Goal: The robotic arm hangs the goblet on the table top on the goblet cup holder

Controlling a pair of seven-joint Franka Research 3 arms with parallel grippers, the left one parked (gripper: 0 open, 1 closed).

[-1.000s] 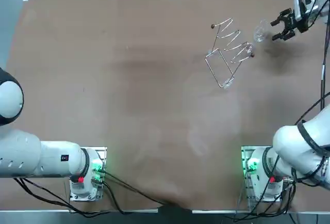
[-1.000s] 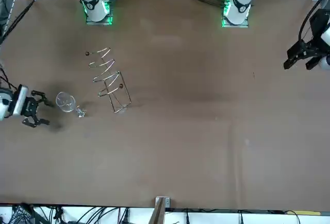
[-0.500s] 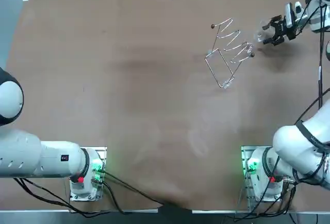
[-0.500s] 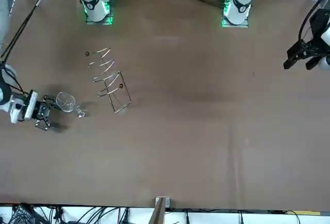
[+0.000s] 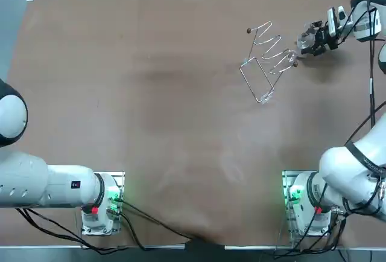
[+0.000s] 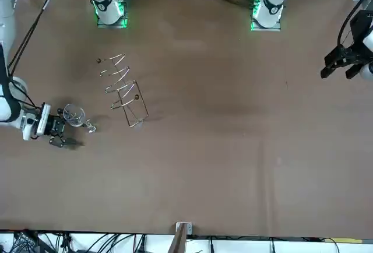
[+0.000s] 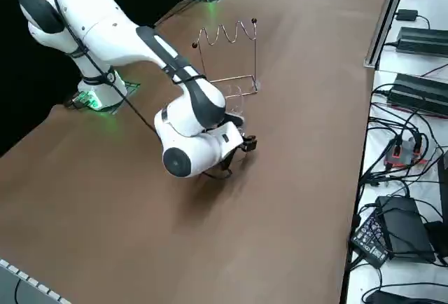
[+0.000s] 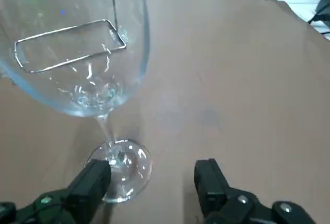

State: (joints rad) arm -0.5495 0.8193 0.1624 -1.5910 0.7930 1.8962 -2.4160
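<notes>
Two things share the far right part of the desk [image 5: 151,105]: the wire goblet holder [image 5: 268,63] and, just to its right, the goblet [image 8: 93,74].

The holder rests on a rectangular wire base with a zigzag rail held above it. The rail's ends carry small dark knobs. I take the open loops to be where a foot slides in, so that a glass hangs bowl-down. A strip of bare desk separates the holder from the goblet.

The goblet appears to stand upright on its foot [image 8: 121,170], with the thin stem [image 8: 104,131] rising to the clear bowl [image 8: 77,38]. The holder's base shows through the bowl in the wrist view. That puts the holder straight beyond the glass along the pincer's line of approach.

Farthest right is the right arm's pincer [image 8: 152,177], set low and nearly level with the desk, reaching in from the right edge. Its fingers [image 8: 90,185] are spread apart and grasp nothing. The foot lies just ahead of them, close to one finger and clear of the other.

My reading is that the low, sideways pose is meant for closing on the stem, the one part slim enough to pinch. That would leave the foot free for the rail. The grasp is not yet made, so the hanging is all ahead.
</notes>
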